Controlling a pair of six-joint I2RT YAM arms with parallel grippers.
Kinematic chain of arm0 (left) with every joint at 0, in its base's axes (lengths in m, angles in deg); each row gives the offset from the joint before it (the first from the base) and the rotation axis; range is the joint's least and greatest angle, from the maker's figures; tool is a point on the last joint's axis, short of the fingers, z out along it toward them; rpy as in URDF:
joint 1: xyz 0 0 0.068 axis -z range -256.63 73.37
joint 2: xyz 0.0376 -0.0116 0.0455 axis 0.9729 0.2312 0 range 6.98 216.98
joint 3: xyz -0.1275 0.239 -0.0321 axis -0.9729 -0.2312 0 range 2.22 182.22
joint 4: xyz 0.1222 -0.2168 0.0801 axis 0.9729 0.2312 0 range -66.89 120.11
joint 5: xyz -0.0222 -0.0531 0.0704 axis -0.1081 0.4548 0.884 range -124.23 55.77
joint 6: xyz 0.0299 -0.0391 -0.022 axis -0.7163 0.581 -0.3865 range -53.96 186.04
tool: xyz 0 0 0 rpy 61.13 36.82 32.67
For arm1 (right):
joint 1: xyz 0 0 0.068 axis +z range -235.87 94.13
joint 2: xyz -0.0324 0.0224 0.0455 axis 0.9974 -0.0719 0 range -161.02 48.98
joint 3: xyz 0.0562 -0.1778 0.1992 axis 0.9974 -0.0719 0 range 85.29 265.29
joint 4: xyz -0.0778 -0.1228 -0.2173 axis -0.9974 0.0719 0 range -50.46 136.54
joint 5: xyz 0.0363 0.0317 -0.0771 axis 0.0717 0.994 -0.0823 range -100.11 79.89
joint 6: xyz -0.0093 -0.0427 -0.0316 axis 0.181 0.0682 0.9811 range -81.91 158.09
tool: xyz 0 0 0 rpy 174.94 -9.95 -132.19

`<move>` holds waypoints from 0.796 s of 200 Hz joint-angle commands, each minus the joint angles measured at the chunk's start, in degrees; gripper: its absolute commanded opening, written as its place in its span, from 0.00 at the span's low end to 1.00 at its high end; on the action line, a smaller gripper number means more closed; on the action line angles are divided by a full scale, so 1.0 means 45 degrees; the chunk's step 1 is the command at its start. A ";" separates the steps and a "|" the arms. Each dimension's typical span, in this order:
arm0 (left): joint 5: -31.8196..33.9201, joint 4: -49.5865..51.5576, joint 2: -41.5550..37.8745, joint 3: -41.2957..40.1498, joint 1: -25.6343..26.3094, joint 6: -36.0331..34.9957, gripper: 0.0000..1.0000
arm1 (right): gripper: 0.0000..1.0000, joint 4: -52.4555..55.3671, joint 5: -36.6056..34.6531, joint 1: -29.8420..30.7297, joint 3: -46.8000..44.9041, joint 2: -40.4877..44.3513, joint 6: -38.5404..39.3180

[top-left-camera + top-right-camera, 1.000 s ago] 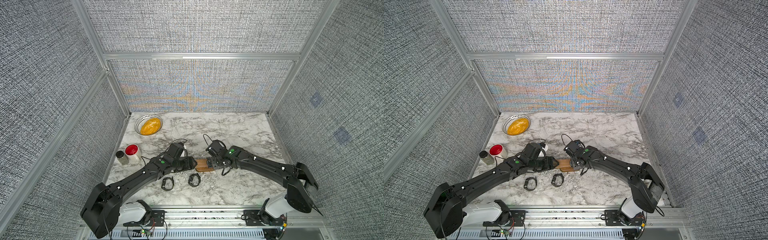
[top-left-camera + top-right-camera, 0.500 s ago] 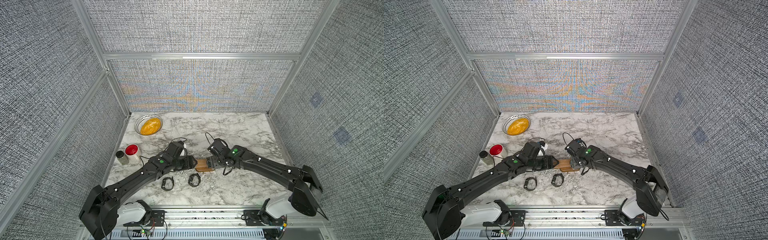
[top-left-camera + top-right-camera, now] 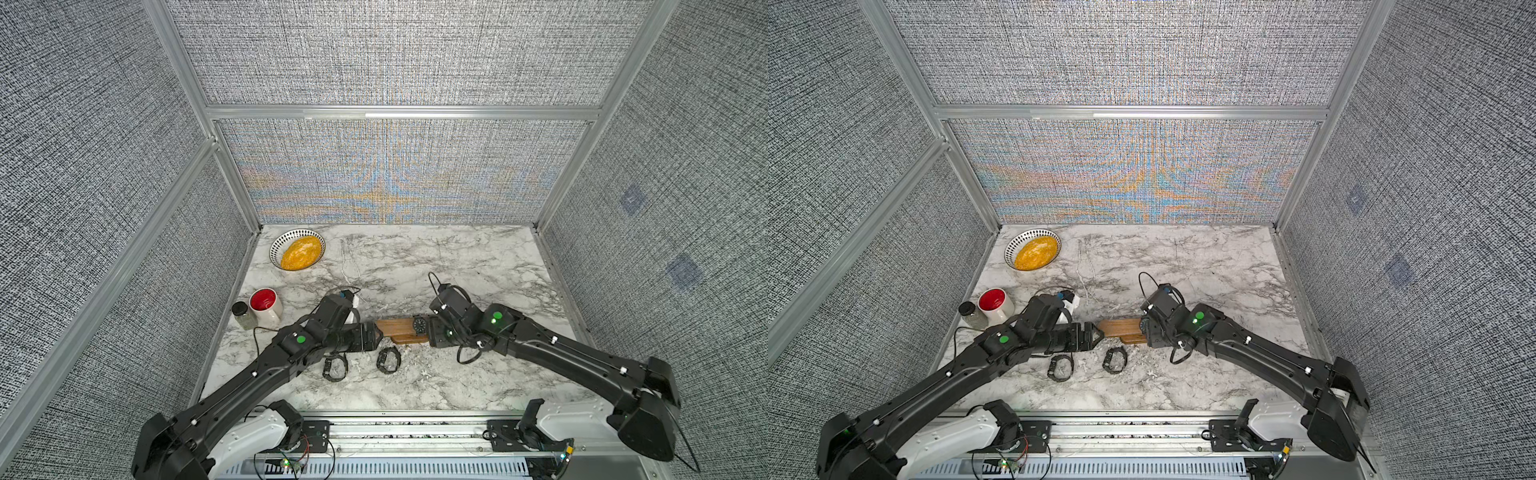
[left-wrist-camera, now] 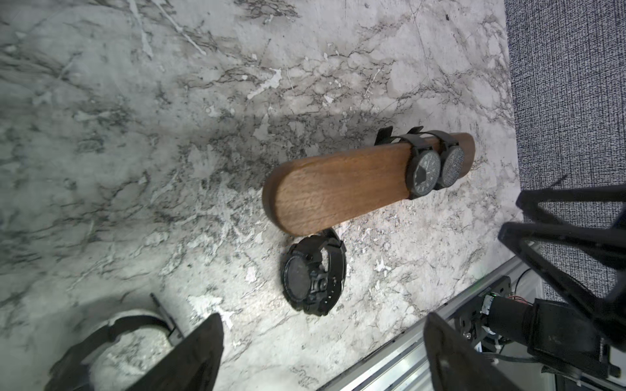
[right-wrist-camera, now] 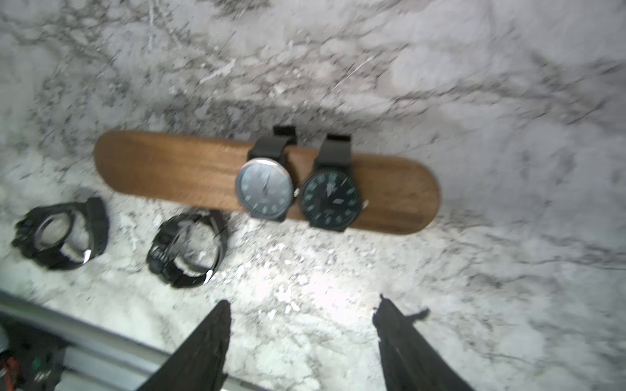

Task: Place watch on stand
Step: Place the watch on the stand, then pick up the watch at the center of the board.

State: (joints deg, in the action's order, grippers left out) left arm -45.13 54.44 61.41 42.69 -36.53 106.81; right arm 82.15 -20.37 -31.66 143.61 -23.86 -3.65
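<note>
Wooden stand (image 4: 338,182) runs lengthwise between left fingers (image 4: 193,355) and right fingers (image 5: 406,352), both spread and empty; a loose watch (image 4: 313,274) lies beside its bare end, nearer the left.

- Watches, four: grey-faced watch (image 5: 265,190), dark-faced watch (image 5: 330,199), chunky black watch (image 5: 188,252), second chunky black watch (image 5: 61,233).
- Wooden stand (image 5: 162,169): one.
- Bowl (image 3: 275,250), mug (image 3: 271,318), jar (image 3: 244,319): one each.

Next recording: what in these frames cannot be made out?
- Right wrist view: blur makes the small lettering on the dials of the two mounted watches unreadable.
- Top views: the right arm hides one end of the stand and at least one mounted watch.
- Left wrist view: one loose watch is cut off by the frame edge and the left end effector.
</note>
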 commanded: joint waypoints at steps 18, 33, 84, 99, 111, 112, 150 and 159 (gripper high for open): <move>0.0823 0.0248 -0.2041 -0.1231 -0.0001 0.0610 0.99 | 0.67 -0.2319 0.1148 0.1694 -0.1382 0.0188 -0.3890; 0.1001 0.0259 -0.2859 -0.1588 -0.0004 0.0829 0.99 | 0.67 -0.2684 0.0945 0.2188 -0.1615 -0.0159 -0.4824; 0.1142 0.0642 -0.4009 -0.2040 -0.0003 0.0924 0.99 | 0.67 -0.3448 0.0617 0.2882 -0.1258 -0.2085 -0.6038; 0.1186 0.0731 -0.4085 -0.2079 -0.0004 0.0978 0.99 | 0.65 -0.3780 0.0525 0.2926 -0.1249 -0.2501 -0.6242; 0.1240 0.0823 -0.4146 -0.2117 -0.0004 0.0983 0.99 | 0.63 -0.4112 0.0452 0.2932 -0.1257 -0.2798 -0.6365; 0.1244 0.0837 -0.4157 -0.2117 -0.0004 0.0981 0.99 | 0.63 -0.4124 0.0448 0.2932 -0.1260 -0.2817 -0.6387; 0.1308 0.1006 -0.4454 -0.2253 -0.0004 0.0956 0.99 | 0.58 -0.4291 0.0126 0.2994 -0.0981 -0.3763 -0.6424; 0.1289 0.1006 -0.4525 -0.2292 -0.0004 0.0943 0.99 | 0.56 -0.4468 0.0055 0.3010 -0.0931 -0.3930 -0.6306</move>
State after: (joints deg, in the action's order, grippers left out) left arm -40.13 58.37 41.66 32.57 -36.53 111.09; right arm 63.99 -18.04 -18.30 138.63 -40.10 -31.60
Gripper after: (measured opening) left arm 0.994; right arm 0.578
